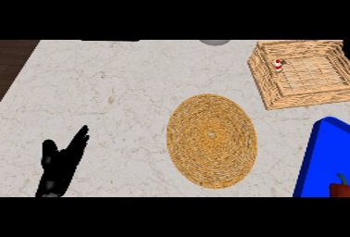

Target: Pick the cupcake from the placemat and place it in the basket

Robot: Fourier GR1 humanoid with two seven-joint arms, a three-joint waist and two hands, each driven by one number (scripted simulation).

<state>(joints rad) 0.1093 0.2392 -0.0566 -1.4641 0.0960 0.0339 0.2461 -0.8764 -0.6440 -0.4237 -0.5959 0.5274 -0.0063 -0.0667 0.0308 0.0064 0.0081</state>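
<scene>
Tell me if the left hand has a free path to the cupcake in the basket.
Probably not easily. The left hand rests open at the lower left, while the cupcake sits in the basket at the far upper right, behind its wall, beyond the placemat.

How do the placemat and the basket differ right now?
The placemat is round and flat; the basket is square with raised slatted walls. The placemat lies bare at mid-counter; the basket, at the far right, holds the cupcake near its left wall. The placemat is darker golden, the basket paler tan. Both are woven.
</scene>
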